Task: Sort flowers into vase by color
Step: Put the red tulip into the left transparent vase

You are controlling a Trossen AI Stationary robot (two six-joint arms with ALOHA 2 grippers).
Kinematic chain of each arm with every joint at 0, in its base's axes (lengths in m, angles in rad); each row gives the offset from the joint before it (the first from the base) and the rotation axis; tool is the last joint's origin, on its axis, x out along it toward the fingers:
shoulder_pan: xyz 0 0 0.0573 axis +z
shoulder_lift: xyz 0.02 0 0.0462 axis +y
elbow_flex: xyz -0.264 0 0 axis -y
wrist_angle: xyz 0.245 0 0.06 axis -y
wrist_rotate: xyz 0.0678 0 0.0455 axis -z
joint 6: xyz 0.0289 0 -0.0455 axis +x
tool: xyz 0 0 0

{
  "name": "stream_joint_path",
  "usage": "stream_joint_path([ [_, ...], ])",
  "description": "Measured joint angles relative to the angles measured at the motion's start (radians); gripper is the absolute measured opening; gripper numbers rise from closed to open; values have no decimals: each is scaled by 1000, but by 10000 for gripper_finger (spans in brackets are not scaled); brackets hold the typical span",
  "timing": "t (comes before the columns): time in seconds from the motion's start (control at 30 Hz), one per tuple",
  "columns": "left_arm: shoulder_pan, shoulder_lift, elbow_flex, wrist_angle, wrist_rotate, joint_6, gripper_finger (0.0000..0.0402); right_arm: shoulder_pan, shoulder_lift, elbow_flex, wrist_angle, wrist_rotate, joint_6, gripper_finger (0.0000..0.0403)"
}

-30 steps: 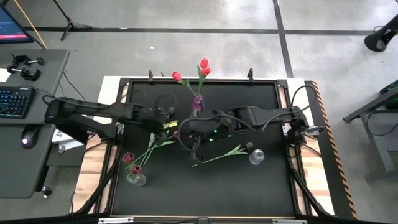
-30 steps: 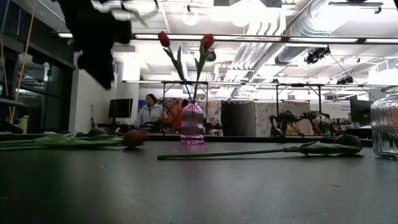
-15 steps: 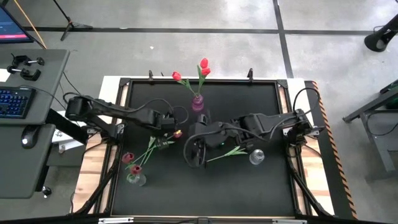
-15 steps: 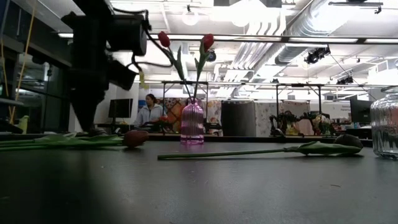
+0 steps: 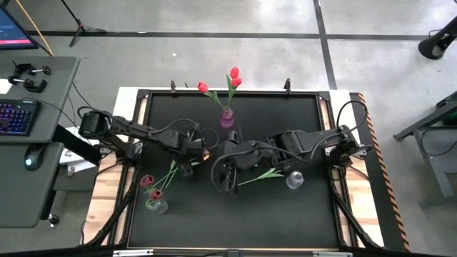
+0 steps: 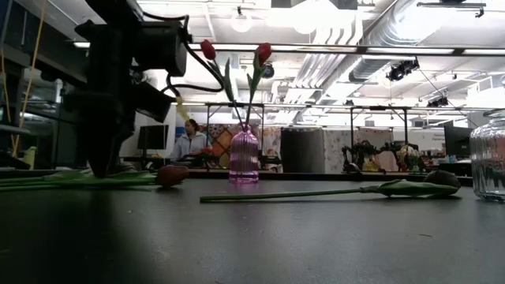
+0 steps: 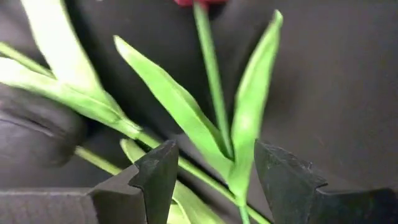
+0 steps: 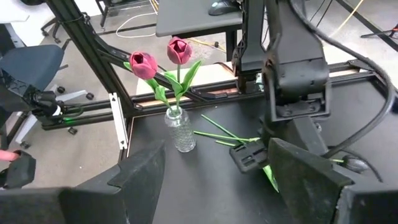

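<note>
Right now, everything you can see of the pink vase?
The pink vase is small, of translucent ribbed glass, bottle-shaped with a round body and narrow neck. It stands upright near the middle of the table's far edge. It holds two red tulips on thin green stems with leaves; the heads splay apart above the neck. Nothing else touches it; neither gripper is on it. The low view shows it behind the flowers lying flat.

A side desk point(image 5: 43, 71) stands beside the black worktop point(image 5: 285, 214) and carries a keyboard point(image 5: 18, 118) and a mouse point(image 5: 29, 163). A tripod base point(image 5: 437, 44) rests on the concrete floor. A person point(image 6: 189, 140) sits in the room behind.
</note>
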Motion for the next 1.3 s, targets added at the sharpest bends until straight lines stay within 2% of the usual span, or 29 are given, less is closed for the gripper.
stream_joint_path([
  [0.5, -40, 0, -2, 22, -32, -28, 197, -13, 0, 0, -14, 1, -5, 271],
  [0.8, -40, 95, 3, 14, -24, -27, 197, -13, 0, 0, -14, 0, -5, 271],
  [0.97, -40, 100, 1, 24, -25, -3, 192, -13, 0, 0, -14, 0, -7, 271],
  [1.1, -40, 67, 0, 30, -29, 26, 144, -13, 0, 0, -14, 0, -9, 271],
  [1.23, -36, 4, -6, 26, -76, 25, 45, -13, 0, 0, -15, 26, -11, 271],
  [1.3, -36, -48, -5, 23, -97, 19, 13, -13, 0, 0, -14, 28, -26, 271],
])
